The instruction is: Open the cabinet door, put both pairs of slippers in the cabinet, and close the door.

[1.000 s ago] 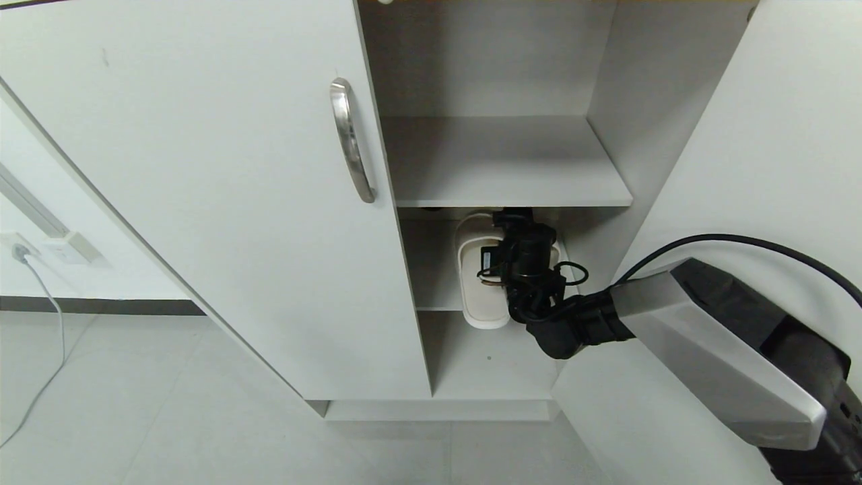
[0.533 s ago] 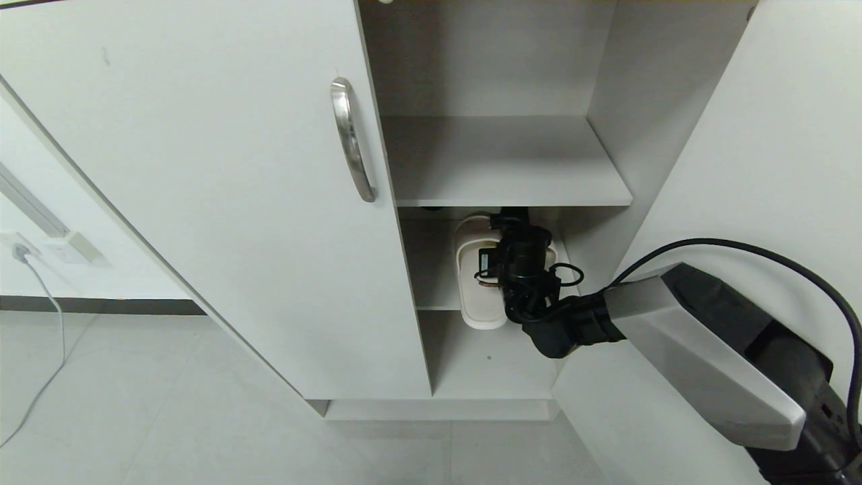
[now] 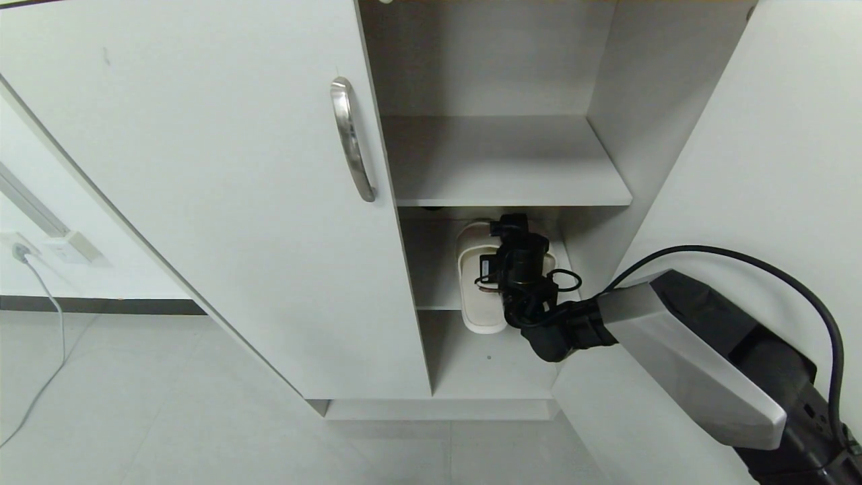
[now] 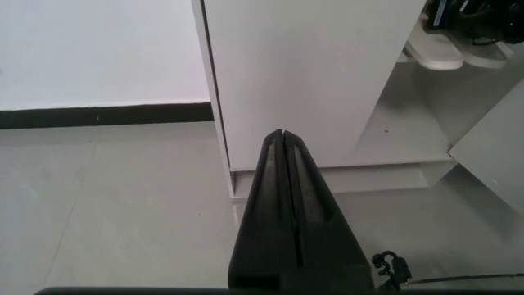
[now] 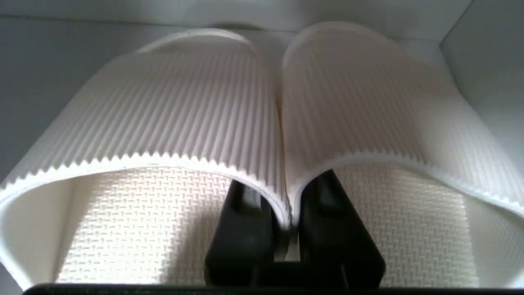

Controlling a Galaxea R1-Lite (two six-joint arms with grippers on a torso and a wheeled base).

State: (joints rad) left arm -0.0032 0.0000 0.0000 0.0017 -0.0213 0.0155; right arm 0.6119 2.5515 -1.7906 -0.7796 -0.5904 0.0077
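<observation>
A pair of white ribbed slippers (image 5: 205, 106) lies side by side on the cabinet's lower shelf (image 3: 431, 296), heels overhanging its front edge. In the head view the slippers (image 3: 478, 303) are partly hidden by my right wrist. My right gripper (image 5: 284, 209) is inside that compartment, shut on the two inner strap edges pinched together; seen from the head, the right gripper (image 3: 510, 223) sits just under the upper shelf. My left gripper (image 4: 282, 141) is shut with nothing in it, low over the floor in front of the cabinet.
The cabinet's right door (image 3: 774, 168) stands open beside my right arm. The left door (image 3: 202, 168) with its metal handle (image 3: 350, 138) is shut. The upper shelf (image 3: 505, 162) is bare. A wall socket with a cord (image 3: 20, 252) is at the far left.
My right arm has shifted slightly to the left, and the slippers' heels have slid a little toward the shelf's front edge. The left gripper has stayed shut and still.
</observation>
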